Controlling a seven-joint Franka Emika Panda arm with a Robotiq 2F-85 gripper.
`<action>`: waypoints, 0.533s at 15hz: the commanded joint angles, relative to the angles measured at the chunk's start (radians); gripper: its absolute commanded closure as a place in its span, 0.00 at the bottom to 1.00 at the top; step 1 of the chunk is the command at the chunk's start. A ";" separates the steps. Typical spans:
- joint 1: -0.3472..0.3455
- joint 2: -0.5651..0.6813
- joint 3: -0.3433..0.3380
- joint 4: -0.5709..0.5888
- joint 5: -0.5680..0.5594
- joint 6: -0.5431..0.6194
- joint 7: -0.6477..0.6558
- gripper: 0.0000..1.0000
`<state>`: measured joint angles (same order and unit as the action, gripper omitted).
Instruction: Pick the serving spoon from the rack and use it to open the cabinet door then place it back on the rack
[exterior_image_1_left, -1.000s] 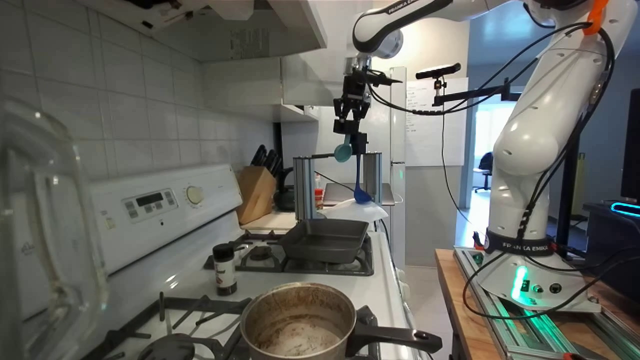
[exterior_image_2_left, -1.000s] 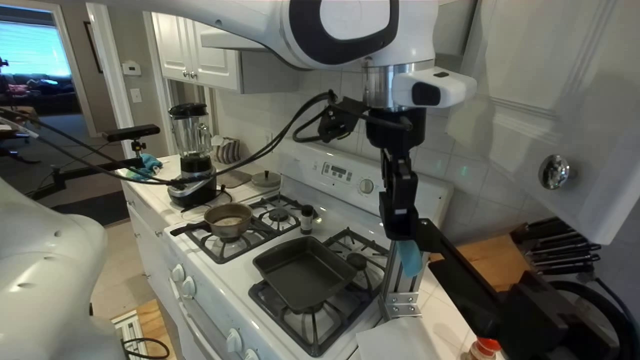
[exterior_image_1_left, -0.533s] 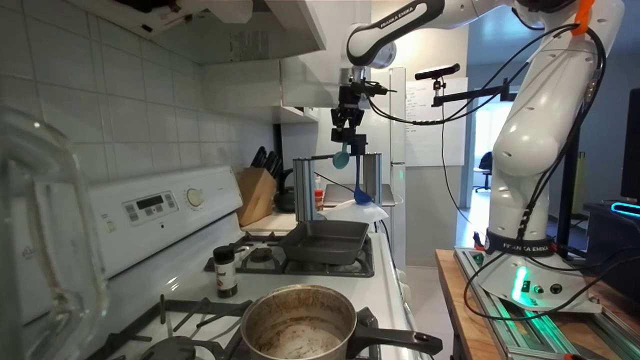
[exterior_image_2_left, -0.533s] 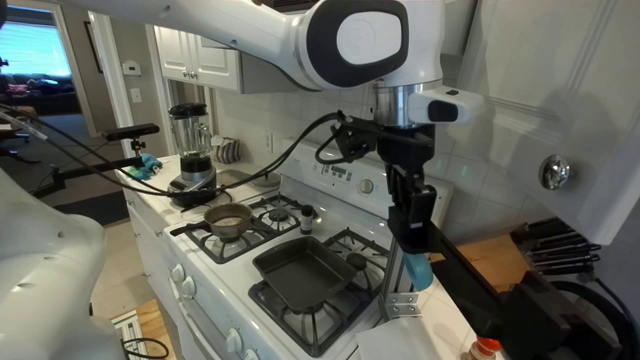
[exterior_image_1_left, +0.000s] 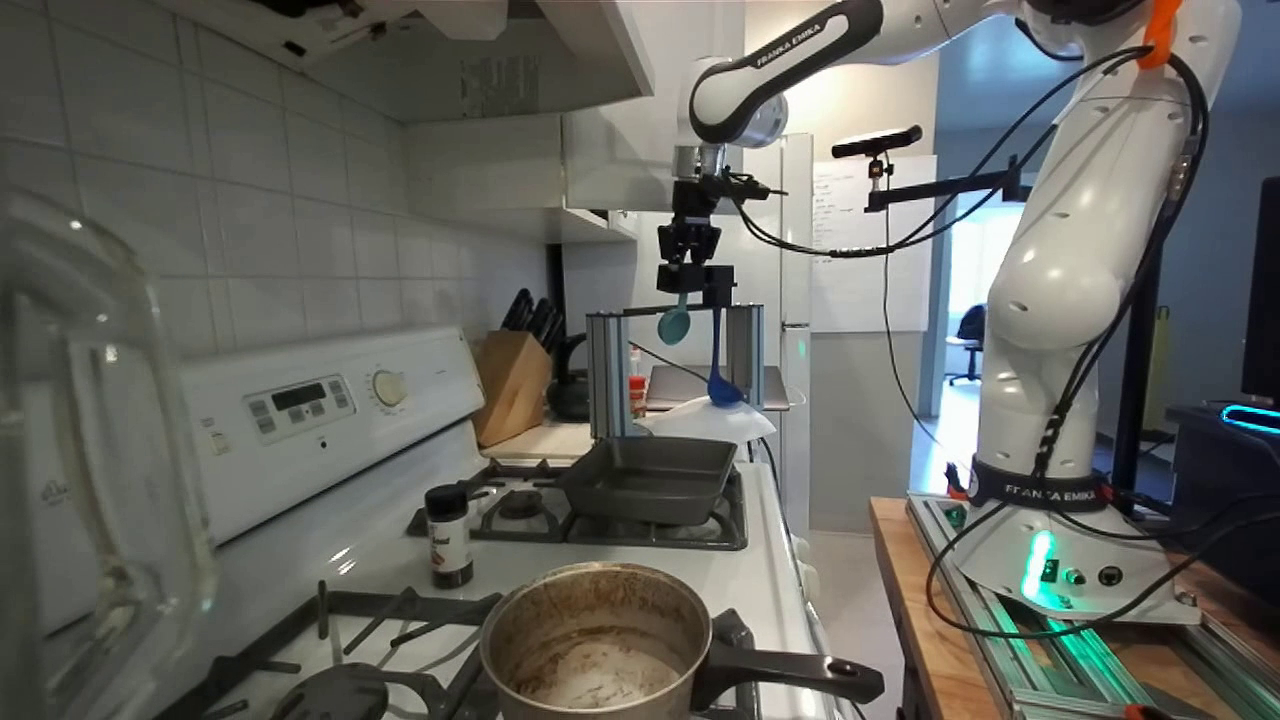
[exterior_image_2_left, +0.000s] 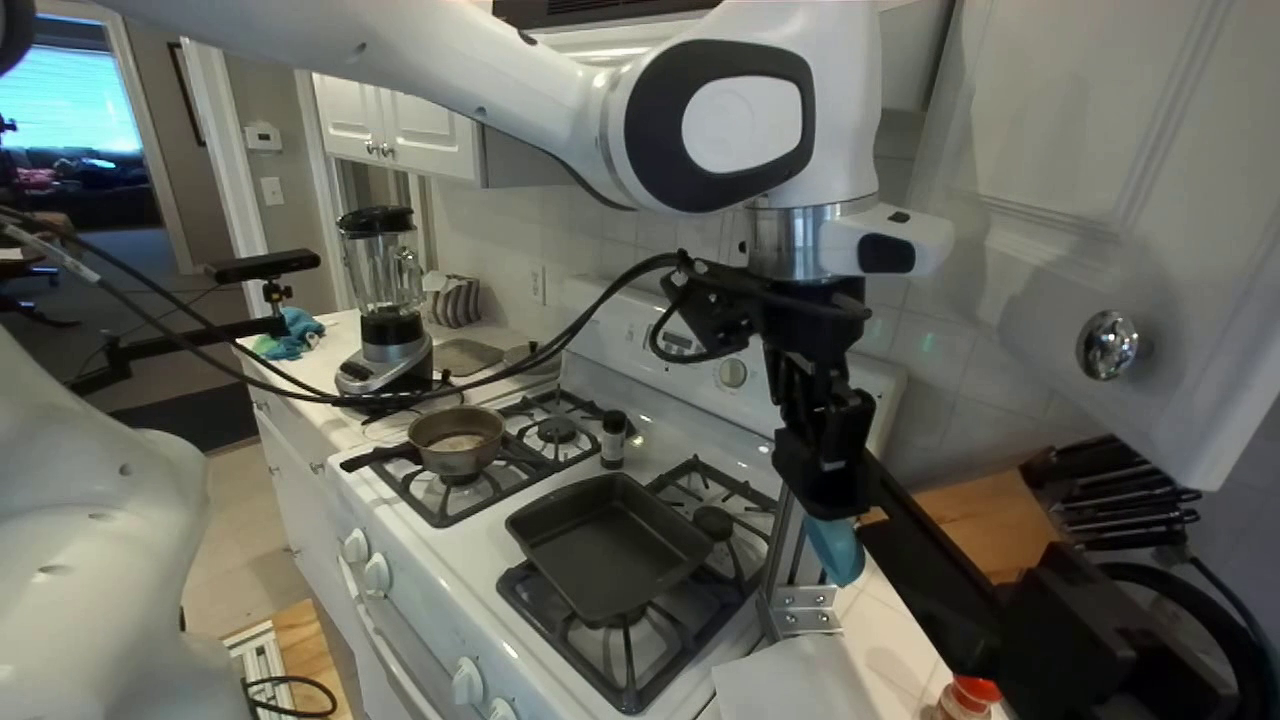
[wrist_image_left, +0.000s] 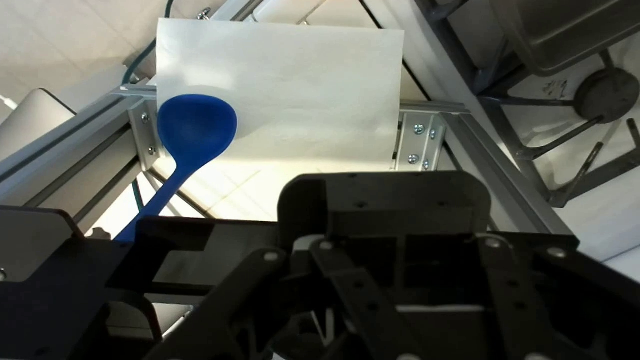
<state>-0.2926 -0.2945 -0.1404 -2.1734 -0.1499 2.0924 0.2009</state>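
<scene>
In an exterior view, the arm (exterior_image_1_left: 795, 50) reads FRANKA EMIKA and the claw (exterior_image_1_left: 688, 257) is closed on the black block (exterior_image_1_left: 682, 278) of a teal spoon (exterior_image_1_left: 674, 326), near the rack (exterior_image_1_left: 607, 375); a pot (exterior_image_1_left: 598, 630) is stained brown inside. In an exterior view, the teal spoon hangs bowl down near a dark pan (exterior_image_2_left: 608, 545); the wrist view shows a blue spoon (wrist_image_left: 197, 125).

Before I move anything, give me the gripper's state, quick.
Gripper: closed, holding the teal spoon, bowl end down.
</scene>
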 joint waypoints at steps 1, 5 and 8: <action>0.017 0.024 -0.025 -0.006 -0.001 0.060 -0.022 0.78; 0.017 0.059 -0.036 -0.006 0.003 0.103 -0.026 0.78; 0.019 0.084 -0.044 -0.006 0.013 0.137 -0.032 0.78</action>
<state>-0.2901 -0.2286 -0.1622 -2.1743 -0.1496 2.1842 0.1910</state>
